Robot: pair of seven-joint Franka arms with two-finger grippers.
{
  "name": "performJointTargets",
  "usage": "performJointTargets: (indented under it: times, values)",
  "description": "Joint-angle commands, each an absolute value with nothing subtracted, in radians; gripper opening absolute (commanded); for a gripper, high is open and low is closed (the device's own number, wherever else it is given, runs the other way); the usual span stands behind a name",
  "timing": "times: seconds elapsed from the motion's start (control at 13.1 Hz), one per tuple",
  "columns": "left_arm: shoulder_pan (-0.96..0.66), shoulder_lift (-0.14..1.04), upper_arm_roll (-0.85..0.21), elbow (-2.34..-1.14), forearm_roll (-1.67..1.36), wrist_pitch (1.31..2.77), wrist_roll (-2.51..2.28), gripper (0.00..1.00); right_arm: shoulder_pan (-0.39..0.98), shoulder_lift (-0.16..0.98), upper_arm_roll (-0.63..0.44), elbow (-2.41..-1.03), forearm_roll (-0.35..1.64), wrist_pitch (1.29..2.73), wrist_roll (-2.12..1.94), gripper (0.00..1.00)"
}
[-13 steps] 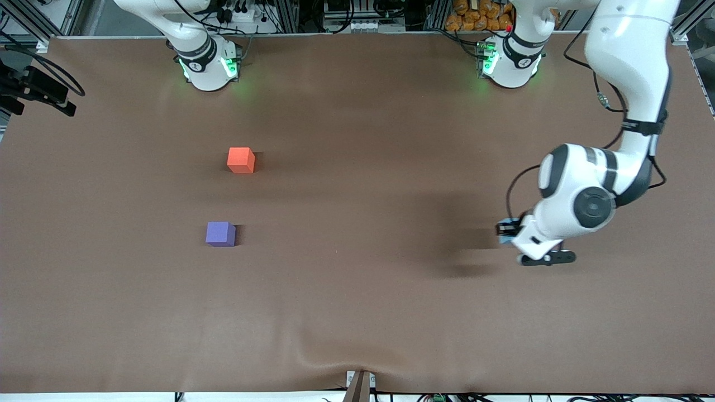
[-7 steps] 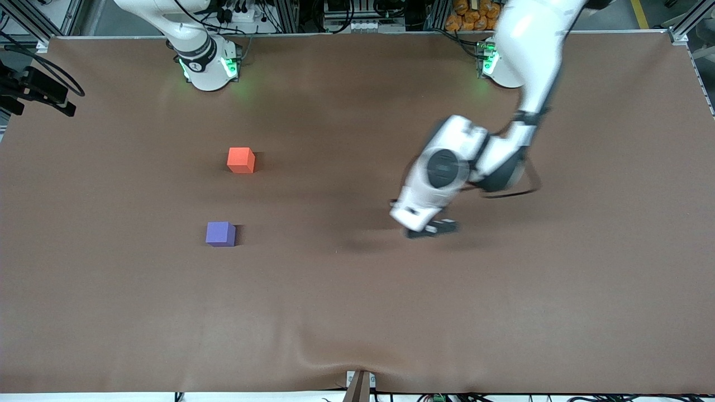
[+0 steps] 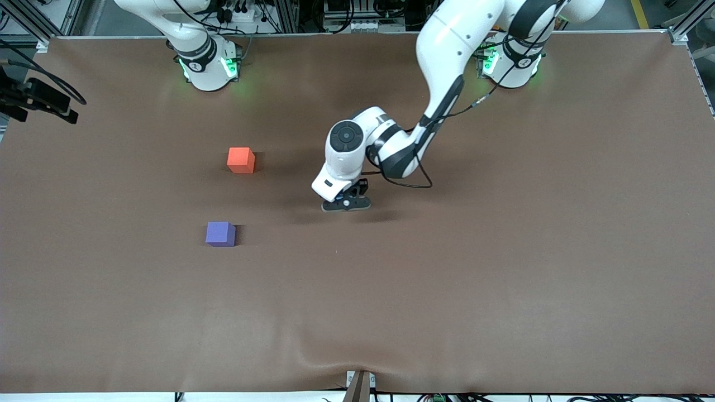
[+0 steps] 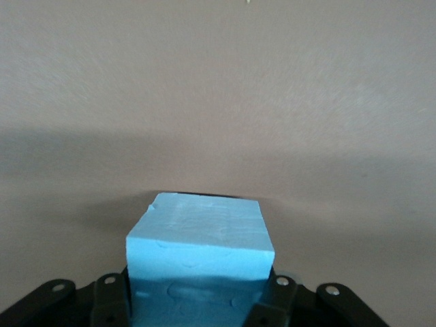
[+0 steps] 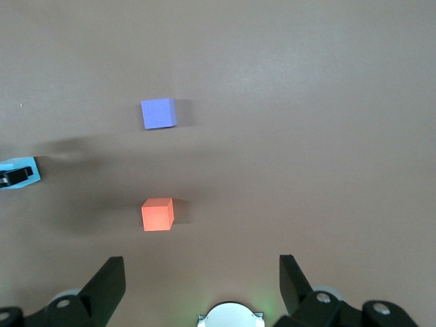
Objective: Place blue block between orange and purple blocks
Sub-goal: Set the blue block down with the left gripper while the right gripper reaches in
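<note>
Brown table (image 3: 503, 279); only the wrist view shows left pincer (image 4: 197, 300) clamping blue block (image 4: 201, 248), right pincer (image 5: 201, 279) waiting, spread

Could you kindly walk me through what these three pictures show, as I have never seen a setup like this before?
Two white robot arms stand at a brown table. The wide picture comes from a high camera facing them. The other two come from cameras on each arm's wrist.

The left arm reaches out over the middle of the table. Its left tool is shut on the blue block, as its wrist view shows.

On the table lie the orange block and, nearer the front camera, the purple block, apart with a gap between them.

The right arm waits, with its right tool open above the table, looking down on both blocks.
</note>
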State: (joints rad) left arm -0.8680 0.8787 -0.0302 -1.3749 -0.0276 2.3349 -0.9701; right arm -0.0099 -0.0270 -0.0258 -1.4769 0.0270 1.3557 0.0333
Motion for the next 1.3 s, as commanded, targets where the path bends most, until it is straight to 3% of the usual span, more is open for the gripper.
performJointTargets:
  times: [0.0, 0.23, 0.54, 0.99, 1.22]
  values:
    - [-0.903, 0.897, 0.009, -1.345, -0.032, 2.336, -0.982, 1.00, -0.021, -0.020, -0.017, -1.463, 0.049, 1.350, 0.038, 1.00]
    - [-0.911, 0.841, 0.012, -1.347, -0.032, 2.286, -0.979, 1.00, -0.012, 0.069, -0.012, -1.471, 0.048, 1.329, 0.031, 1.00]
    - [-0.888, 0.639, 0.106, -1.351, -0.032, 2.051, -0.947, 1.00, 0.015, 0.127, -0.012, -1.463, 0.066, 1.335, 0.034, 1.00]
    - [-0.588, 0.421, 0.107, -1.367, -0.032, 1.809, -0.712, 1.00, 0.213, 0.258, -0.012, -1.476, 0.144, 1.457, 0.086, 1.00]
    - [-0.424, 0.335, 0.106, -1.411, -0.032, 1.706, -0.481, 1.00, 0.355, 0.326, -0.011, -1.499, 0.187, 1.593, 0.358, 1.00]
